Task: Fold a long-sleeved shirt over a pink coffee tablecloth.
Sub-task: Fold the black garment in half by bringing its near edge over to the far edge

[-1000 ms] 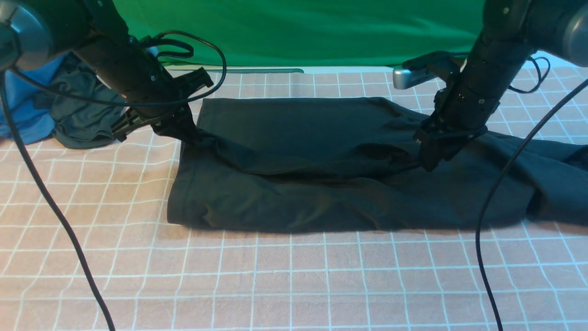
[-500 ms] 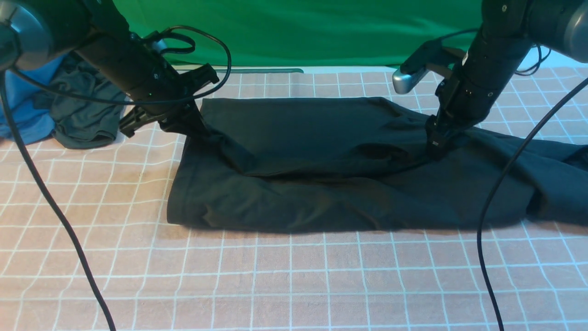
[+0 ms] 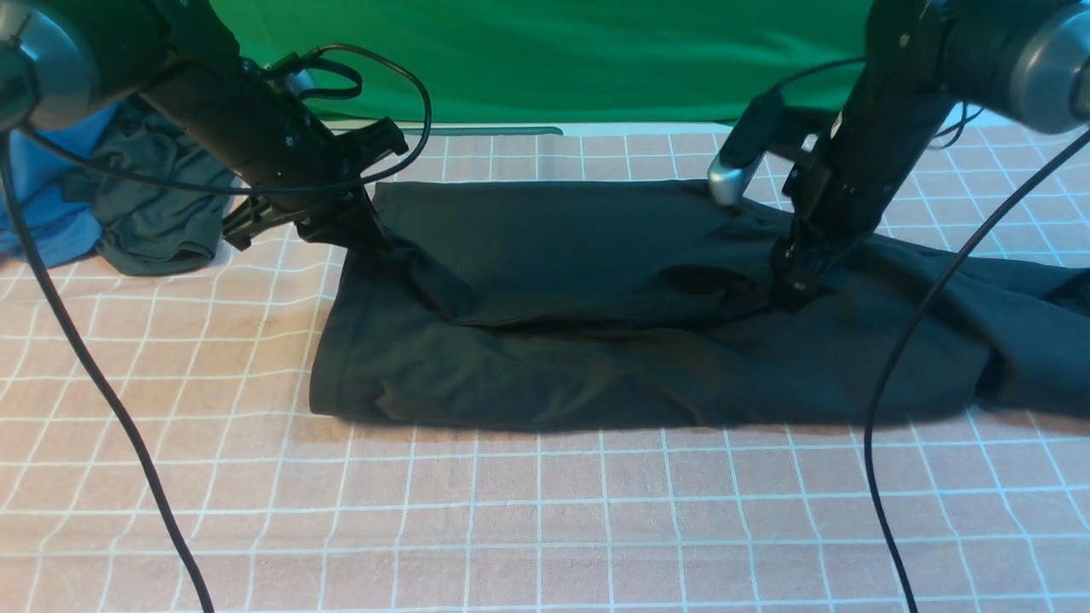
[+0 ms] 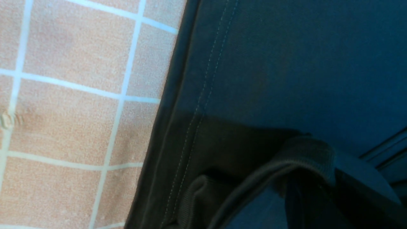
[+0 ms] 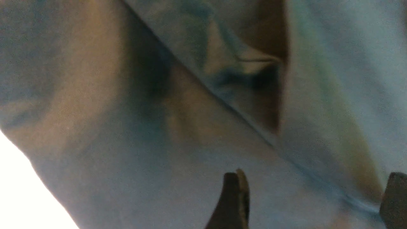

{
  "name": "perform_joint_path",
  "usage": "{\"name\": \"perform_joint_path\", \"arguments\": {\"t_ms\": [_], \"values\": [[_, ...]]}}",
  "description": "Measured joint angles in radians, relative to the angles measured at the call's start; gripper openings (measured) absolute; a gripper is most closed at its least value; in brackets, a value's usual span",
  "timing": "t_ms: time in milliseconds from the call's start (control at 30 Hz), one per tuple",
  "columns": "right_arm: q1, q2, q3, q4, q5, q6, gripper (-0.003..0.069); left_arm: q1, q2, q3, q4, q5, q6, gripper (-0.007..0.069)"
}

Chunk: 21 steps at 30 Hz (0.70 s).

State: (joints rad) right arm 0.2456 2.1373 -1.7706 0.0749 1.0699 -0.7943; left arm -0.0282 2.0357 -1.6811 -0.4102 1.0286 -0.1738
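The black long-sleeved shirt (image 3: 596, 298) lies partly folded across the pink coffee tablecloth (image 3: 545, 511), its print hidden. My left gripper (image 3: 362, 238) is shut on the shirt's far left corner; in the left wrist view a ribbed edge of the shirt (image 4: 286, 63) drapes over the gripper (image 4: 305, 190), beside the tablecloth (image 4: 79, 127). My right gripper (image 3: 792, 285) hovers just over the shirt's right part. In the right wrist view its fingertips (image 5: 235, 197) stand wide apart over the fabric (image 5: 159, 127), so the gripper (image 5: 314, 200) is open and holds nothing.
A dark grey-green garment (image 3: 153, 221) and a blue garment (image 3: 43, 196) lie heaped at the far left. A green cloth (image 3: 553, 60) hangs at the back. Black cables (image 3: 85, 366) (image 3: 903, 383) trail over the front. A sleeve (image 3: 1039, 323) runs off to the right.
My right gripper has opened and let the fabric go, and its wrist has turned. My left gripper shifted slightly right with the shirt's corner.
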Motion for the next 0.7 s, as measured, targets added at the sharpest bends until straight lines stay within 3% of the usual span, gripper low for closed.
{"name": "perform_joint_path", "arguments": {"t_ms": [167,267,333,500,567,700], "values": [[0.01,0.022,0.003,-0.012,-0.069,-0.016,0.0594,0.0,0.0,0.0,0.003,0.0,0.003,0.0029],[0.01,0.031,0.004,-0.026,-0.125,-0.02,0.0551,0.0,0.0,0.0,0.003,-0.004,0.004,0.0029],[0.01,0.036,0.005,-0.035,-0.151,-0.02,0.0473,0.0,0.0,0.0,0.003,-0.011,0.005,0.0029],[0.01,0.044,0.006,-0.045,-0.202,-0.021,0.0105,0.0,0.0,0.0,0.002,-0.029,0.005,0.0029],[0.01,0.044,0.006,-0.046,-0.214,-0.02,0.0058,0.0,0.0,0.0,0.002,-0.038,-0.002,0.0029],[0.01,0.044,-0.008,-0.048,-0.227,-0.02,0.0054,0.0,0.001,-0.009,0.002,-0.051,-0.024,0.0029]]}}
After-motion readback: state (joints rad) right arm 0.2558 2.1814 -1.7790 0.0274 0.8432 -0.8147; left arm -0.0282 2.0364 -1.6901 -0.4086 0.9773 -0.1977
